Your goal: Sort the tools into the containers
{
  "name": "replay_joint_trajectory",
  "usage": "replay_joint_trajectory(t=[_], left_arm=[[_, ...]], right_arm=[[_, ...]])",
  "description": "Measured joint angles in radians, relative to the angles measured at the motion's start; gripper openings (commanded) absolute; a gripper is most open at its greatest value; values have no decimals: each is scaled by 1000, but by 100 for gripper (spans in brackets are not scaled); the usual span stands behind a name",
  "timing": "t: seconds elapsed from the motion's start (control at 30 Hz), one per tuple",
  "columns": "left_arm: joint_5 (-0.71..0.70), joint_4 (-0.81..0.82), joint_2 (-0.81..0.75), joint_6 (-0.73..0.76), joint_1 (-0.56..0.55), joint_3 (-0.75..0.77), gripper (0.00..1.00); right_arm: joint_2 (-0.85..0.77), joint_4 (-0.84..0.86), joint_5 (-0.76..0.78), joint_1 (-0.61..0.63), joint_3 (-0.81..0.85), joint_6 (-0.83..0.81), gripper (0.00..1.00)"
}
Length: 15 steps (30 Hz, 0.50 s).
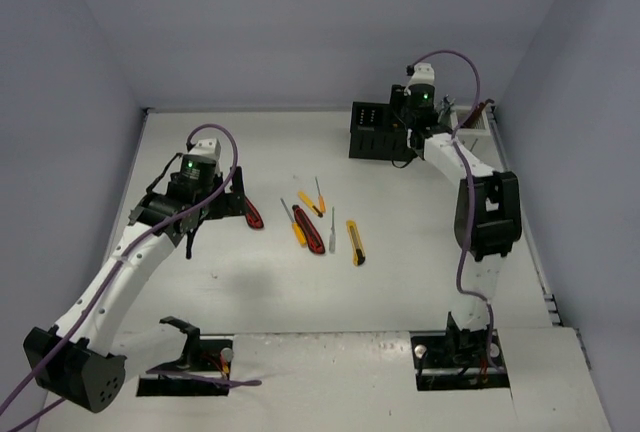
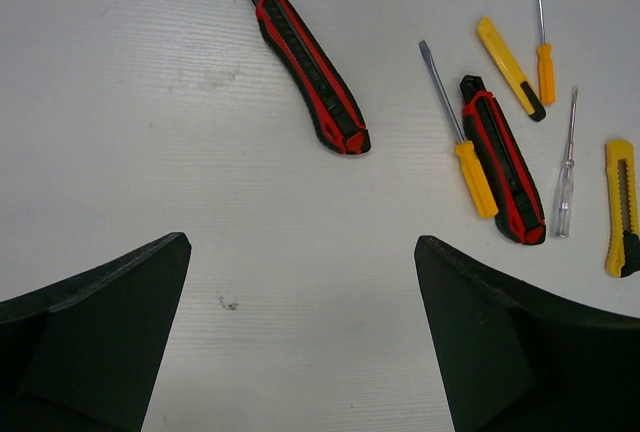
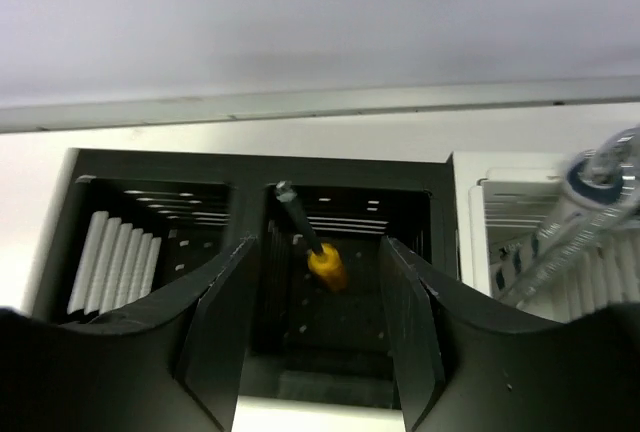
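Screwdriver (image 3: 322, 257) loose in black box (image 3: 150, 167) compartment, between parted, released fingers of right gripper (image 3: 315, 287); left gripper (image 2: 302, 242) agape, empty.

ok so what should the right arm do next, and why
Probably lift the right gripper straight up, clear of the black box: its jaws stand apart, and the orange-handled screwdriver lies in the compartment below them, touched by neither finger.

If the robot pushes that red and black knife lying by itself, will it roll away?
Probably not: the lone red-black knife looks flat-sided, so it would likely slide or spin on the smooth table. Its ribbed grip probably makes it less slippery to pick up.
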Motion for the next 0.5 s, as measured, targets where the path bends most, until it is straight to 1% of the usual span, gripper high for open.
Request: replay_joint_trajectory(t=[0.13,0.27,0.4,0.5], left_arm=[[0,0,0,5,0,11,94],[0,0,0,6,0,19,94],[2,-1,0,5,0,20,94],[5,-1,1,5,0,20,94]], right_arm=[[-133,-97,-14,23,-6,2,53],[-267,-222,-26,67,8,28,51],[-334,-385,-35,128,33,91,49],[-353,-494,-43,181,9,154,49]])
